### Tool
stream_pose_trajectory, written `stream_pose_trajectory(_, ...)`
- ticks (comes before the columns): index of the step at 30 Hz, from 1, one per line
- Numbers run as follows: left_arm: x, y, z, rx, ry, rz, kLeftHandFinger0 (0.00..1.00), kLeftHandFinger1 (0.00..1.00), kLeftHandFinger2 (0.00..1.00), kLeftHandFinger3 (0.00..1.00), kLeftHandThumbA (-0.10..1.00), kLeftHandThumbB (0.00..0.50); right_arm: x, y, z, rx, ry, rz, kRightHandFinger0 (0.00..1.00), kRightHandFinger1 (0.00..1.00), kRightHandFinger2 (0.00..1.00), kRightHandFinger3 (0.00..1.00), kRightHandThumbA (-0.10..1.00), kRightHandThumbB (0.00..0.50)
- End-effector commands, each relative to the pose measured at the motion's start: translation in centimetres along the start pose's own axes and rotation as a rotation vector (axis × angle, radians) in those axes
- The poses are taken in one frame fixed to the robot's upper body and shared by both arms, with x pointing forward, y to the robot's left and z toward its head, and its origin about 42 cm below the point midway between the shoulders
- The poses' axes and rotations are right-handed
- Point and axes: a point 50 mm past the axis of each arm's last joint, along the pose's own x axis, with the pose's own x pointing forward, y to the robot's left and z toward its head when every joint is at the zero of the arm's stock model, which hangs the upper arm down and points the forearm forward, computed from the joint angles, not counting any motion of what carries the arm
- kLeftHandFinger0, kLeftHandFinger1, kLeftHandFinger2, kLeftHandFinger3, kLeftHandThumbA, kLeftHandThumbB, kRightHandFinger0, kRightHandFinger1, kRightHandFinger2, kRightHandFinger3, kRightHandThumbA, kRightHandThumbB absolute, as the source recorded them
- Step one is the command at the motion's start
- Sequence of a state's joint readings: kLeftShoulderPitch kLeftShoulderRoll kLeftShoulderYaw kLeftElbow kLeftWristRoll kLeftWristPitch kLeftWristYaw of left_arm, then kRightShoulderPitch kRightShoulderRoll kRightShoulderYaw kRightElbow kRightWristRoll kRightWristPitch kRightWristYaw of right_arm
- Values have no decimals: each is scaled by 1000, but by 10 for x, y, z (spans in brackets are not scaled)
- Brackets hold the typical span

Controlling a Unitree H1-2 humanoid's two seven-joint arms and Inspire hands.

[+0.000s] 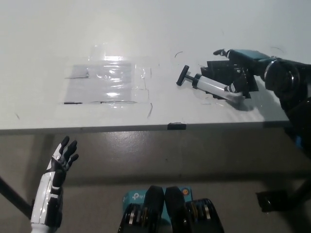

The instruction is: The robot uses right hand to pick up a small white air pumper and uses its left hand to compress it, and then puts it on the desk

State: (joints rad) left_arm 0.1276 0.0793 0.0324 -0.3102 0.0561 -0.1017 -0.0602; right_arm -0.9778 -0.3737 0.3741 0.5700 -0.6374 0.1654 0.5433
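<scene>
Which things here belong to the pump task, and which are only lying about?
Belong to the task:
- air pumper, on the desk
- right hand, at the pumper
- left hand, held up in front of the desk edge

Lying about:
- clear plastic sheet
- black patch under the right hand

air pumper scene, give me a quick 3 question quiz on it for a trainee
1. True or false: the white air pumper lies on the desk with its black T-handle pointing toward the taped clear sheet.
2. Multiple choice: where is the white left hand?
A. pressing the pumper's handle
B. held up in front of the desk's edge, fingers apart, holding nothing
C. flat on the clear sheet
3. Fill in: the black right hand is at the pumper's ____ end, above the black mat.

Key
1. True.
2. B.
3. White barrel end, the one away from the handle; the hand has let go.
</scene>
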Motion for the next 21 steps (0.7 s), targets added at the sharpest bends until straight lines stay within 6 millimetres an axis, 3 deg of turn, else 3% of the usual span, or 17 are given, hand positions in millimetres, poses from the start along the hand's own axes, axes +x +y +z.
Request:
stream_pose_trajectory(1,2,0,5,-9,-55,-7,1000,1000,1000,1000,1000,201,-20,-54,4,52,-104,-171,1000,1000,1000,1000,900,438)
stream_pose_trajectory(3,1,0,4,-12,-51,-9,1000,1000,1000,1000,1000,202,-28,-66,5,52,-140,-247,1000,1000,1000,1000,951,422)
stream_pose_trajectory(7,-4,1,1,-13,-36,-7,1000,1000,1000,1000,1000,199,-46,-90,12,145,-241,-409,1000,1000,1000,1000,922,398)
stream_pose_trajectory(9,-3,1,0,-11,-41,-9,1000,1000,1000,1000,1000,203,-67,-107,21,219,-328,-543,1000,1000,1000,1000,919,384)
stream_pose_trajectory(11,-6,-5,-4,-25,-33,-16,1000,1000,1000,1000,1000,208,-95,-111,25,260,-411,-630,1000,1000,1000,1000,944,384)
stream_pose_trajectory(13,-10,-4,-8,-32,-20,-25,1000,1000,1000,1000,1000,209,-127,-99,32,319,-523,-702,1000,1000,1000,1000,942,332)
stream_pose_trajectory(14,-10,-4,-8,-31,-19,-26,1000,1000,1000,1000,1000,207,-132,-96,33,326,-536,-713,1000,1000,1000,1000,937,329)
stream_pose_trajectory(16,-1,-2,-9,-30,-26,-31,1000,1000,1000,1000,1000,217,-163,-80,39,351,-609,-793,1000,1000,1000,1000,1000,347)
stream_pose_trajectory(19,-4,-2,-17,-46,-4,-44,1000,1000,1000,1000,1000,215,-196,-30,46,478,-713,-841,1000,1000,1000,1000,925,335)
stream_pose_trajectory(21,-10,0,-21,-41,10,-53,1000,1000,1000,1000,1000,221,-213,8,50,525,-758,-845,1000,1000,1000,1000,936,276)
